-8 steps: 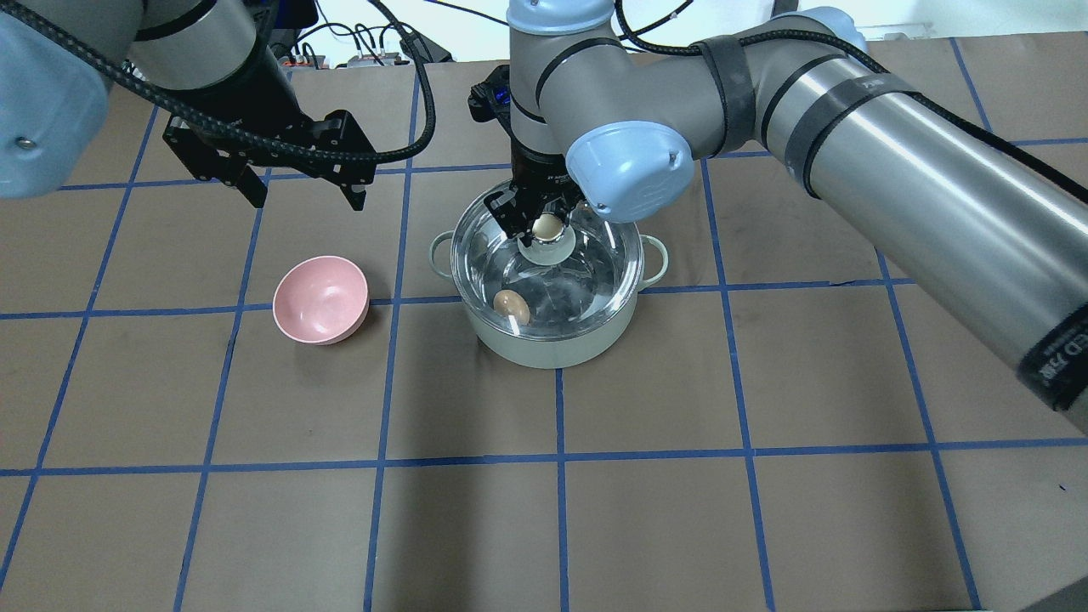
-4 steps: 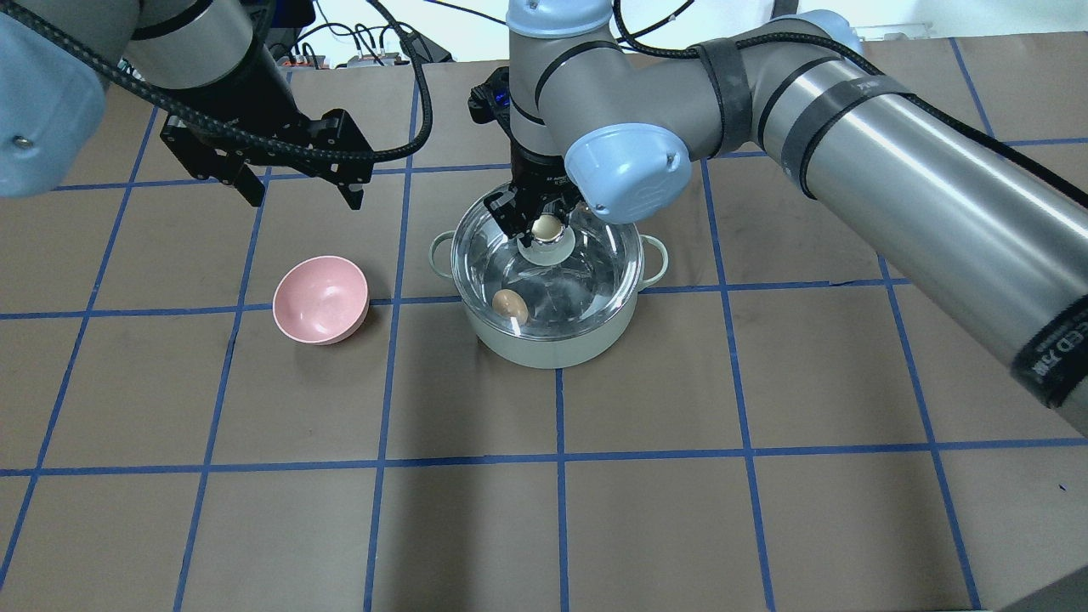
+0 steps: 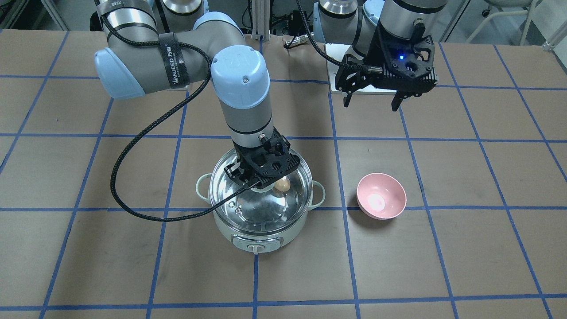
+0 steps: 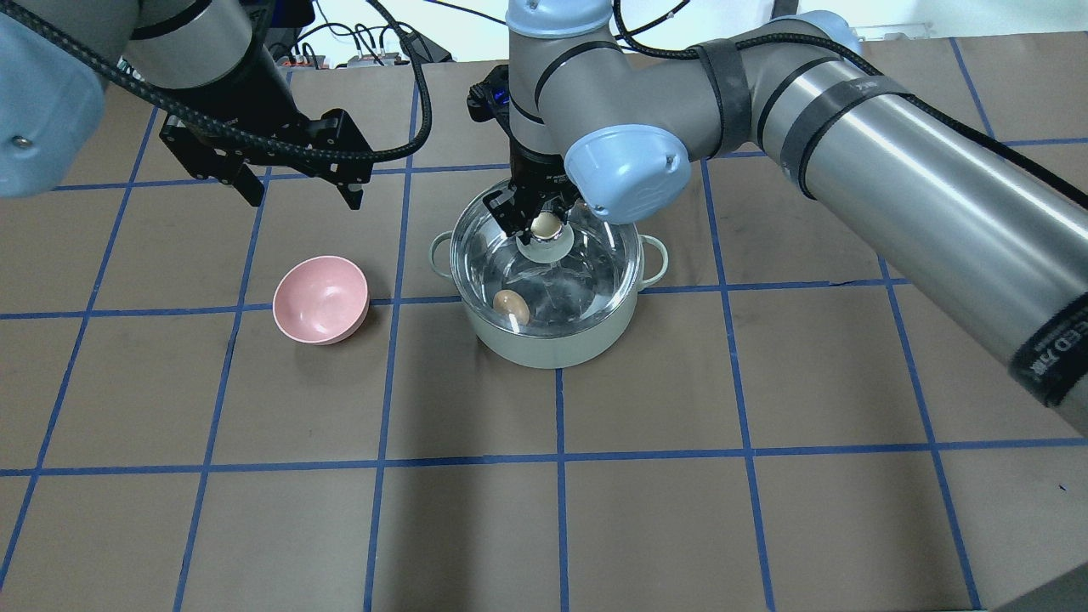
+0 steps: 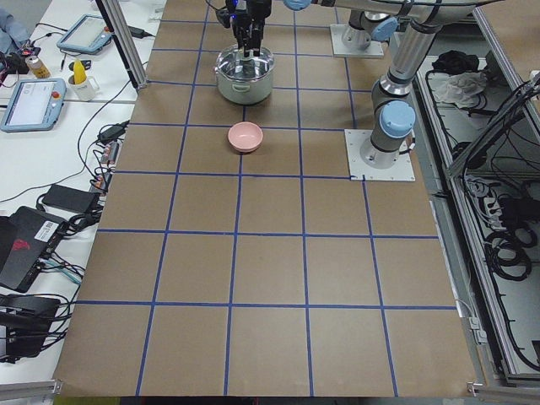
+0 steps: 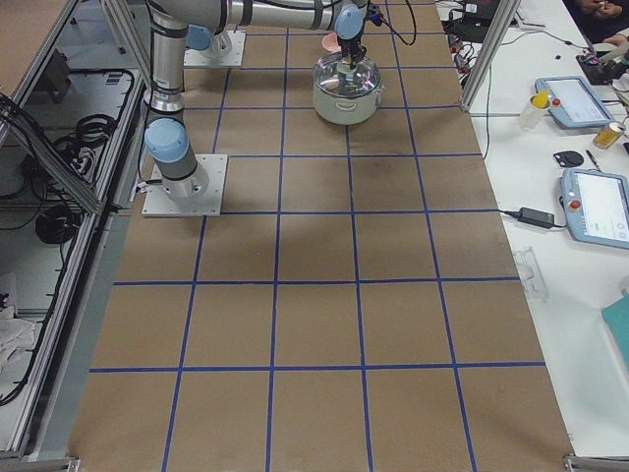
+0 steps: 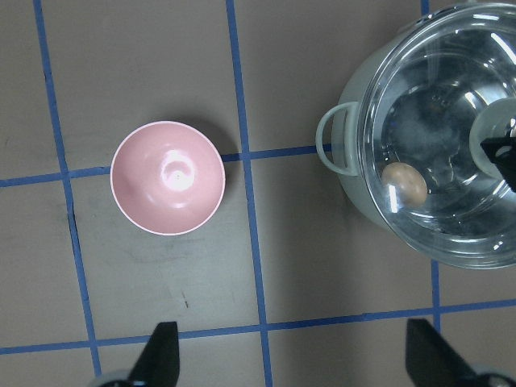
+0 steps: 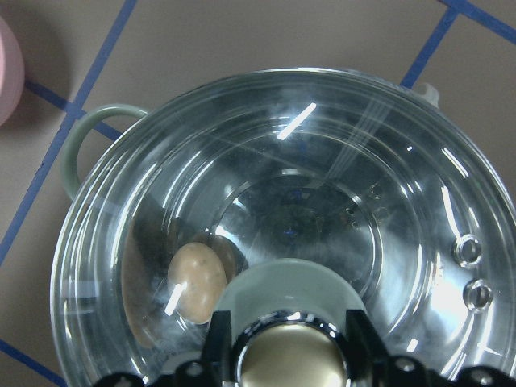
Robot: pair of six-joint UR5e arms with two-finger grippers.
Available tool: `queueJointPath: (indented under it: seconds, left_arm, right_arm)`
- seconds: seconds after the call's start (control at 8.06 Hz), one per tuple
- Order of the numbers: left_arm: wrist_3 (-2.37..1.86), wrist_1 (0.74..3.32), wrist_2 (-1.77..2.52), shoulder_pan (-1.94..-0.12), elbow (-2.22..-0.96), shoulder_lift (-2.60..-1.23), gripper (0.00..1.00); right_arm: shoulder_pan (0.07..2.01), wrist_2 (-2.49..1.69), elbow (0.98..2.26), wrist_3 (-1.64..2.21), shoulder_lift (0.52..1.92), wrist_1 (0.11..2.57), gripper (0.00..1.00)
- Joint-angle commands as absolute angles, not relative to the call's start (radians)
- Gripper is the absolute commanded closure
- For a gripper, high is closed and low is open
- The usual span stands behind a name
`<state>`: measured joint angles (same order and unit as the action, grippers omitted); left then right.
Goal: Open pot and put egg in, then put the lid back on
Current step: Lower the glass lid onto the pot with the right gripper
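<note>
1. Resting square on the pot [image 4: 552,344], the lid [image 4: 591,263] is in place. Its steel rim sits all round the pot's mouth, with no gap that I can make out from either fixed camera.
2. The egg [image 4: 511,307] lies inside on the shiny bottom, on the side toward the pink bowl [image 4: 320,299], and shows plainly through the glass.
3. The right gripper [image 4: 544,223] stands straight over the lid. Its fingers [image 8: 218,334] sit tight on either side of the cream knob [image 4: 546,226], so it looks clamped on the knob rather than released.
4. The left gripper [image 4: 306,202] hangs above the table [image 4: 680,425] beyond the bowl, with its jaws wide apart and holding nothing.
5. Compared with a second ago and half a second ago, almost nothing differs. The lid, pot, egg and bowl sit in the same spots, and the right gripper has the same hold. Only the right arm has shifted a trifle.
6. I take it the lid has only just settled, so putting the egg in and the lid on both look done. What seems left is for the right fingers to part and lift clear without dragging the lid askew.
</note>
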<state>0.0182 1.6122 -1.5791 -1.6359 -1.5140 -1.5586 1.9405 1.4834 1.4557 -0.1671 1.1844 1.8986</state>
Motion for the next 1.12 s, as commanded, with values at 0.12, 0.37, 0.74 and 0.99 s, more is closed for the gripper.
queueJointPath:
  seconds: [0.12,0.37,0.74,0.99]
  left_arm:
    - [0.017,1.612,-1.578,-1.638,-1.514,-1.559,0.00]
    - [0.017,1.612,-1.578,-1.640,-1.514,-1.559,0.00]
    - [0.017,1.612,-1.578,-1.640,-1.514,-1.559,0.00]
    - [0.018,1.612,-1.578,-1.640,-1.514,-1.559,0.00]
  right_arm:
    - [1.940,1.483,1.456,-0.205,1.175,1.902,0.59]
    - [1.940,1.483,1.456,-0.207,1.177,1.902,0.34]
    - [1.940,1.483,1.453,-0.212,1.180,1.934,0.35]
    - [1.940,1.483,1.448,-0.209,1.192,1.927,0.37]
